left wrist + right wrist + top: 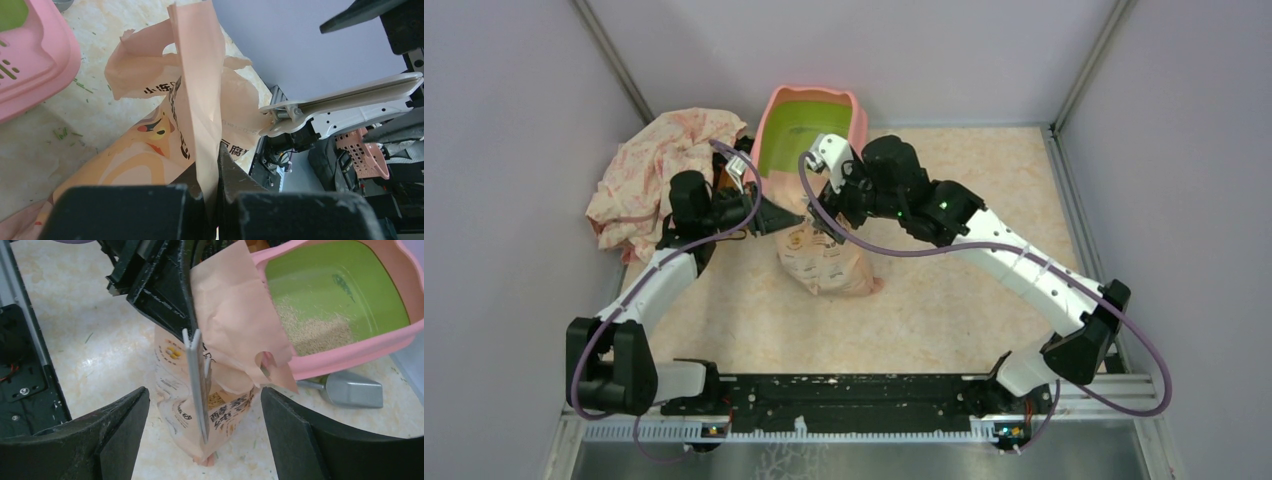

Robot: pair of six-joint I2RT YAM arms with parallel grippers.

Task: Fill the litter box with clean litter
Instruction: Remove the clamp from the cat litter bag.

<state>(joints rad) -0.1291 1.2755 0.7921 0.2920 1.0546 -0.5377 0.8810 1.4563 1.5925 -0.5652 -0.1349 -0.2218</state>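
Crumpled peach bag, grainy litter — glossy litter box

Bold Chinese characters, partly legible as "豆腐", on the peach bag

Brightly and evenly lit from overhead, diffuse. Only soft, faint shadows on the table. Sharp throughout in the top view. Soft-focused at the nearest foreground in both wrist views. Slightly backlit at the peach bag flap. Mildly bowed toward wrist-view edges.
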